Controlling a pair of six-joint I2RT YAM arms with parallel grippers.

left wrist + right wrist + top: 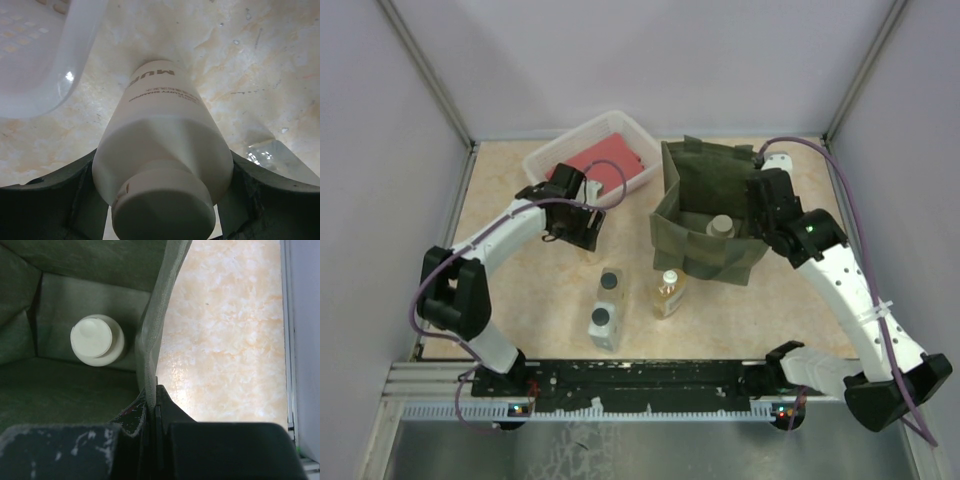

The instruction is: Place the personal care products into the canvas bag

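Closest to the L wrist cam: held cream bottle (160,135), cap end first. Wide round cap, smooth matte plastic, cylindrical body w/ a sloped shoulder, dark print along its side. Left gripper (578,228) has its jaws clamped on it, dark fingers pressing both sides of the body just below the shoulder. Bottle's base points away toward the table (250,60), a glossy beige marble-look top w/ orange veining; can't tell if the base touches it. Just beside the bottle, upper L of that view, is the rounded wall of the white basket (45,60), translucent plastic w/ a glare spot. From above the basket is rectangular w/ rounded corners, at the far side L of centre, w/ a flat red cloth (603,160) inside.

Canvas bag (705,225) stands open R of centre: floppy olive fabric, matte, walls sagging. Right gripper (152,407) has its jaws closed tight on the bag's R wall, the thin pale fabric edge pinched between dark scuffed fingers. Inside the bag, on its floor near a corner, second cream bottle (97,342) stands upright, round cap facing up.

On the tabletop just near-side of the bag: amber bottle (668,293), white cap, see-through amber body. L of it, two rectangular grey ones w/ dark round caps: far grey bottle (611,286) and near grey bottle (603,322), end to end, almost touching. All three sit outside the bag, apart from both grippers.
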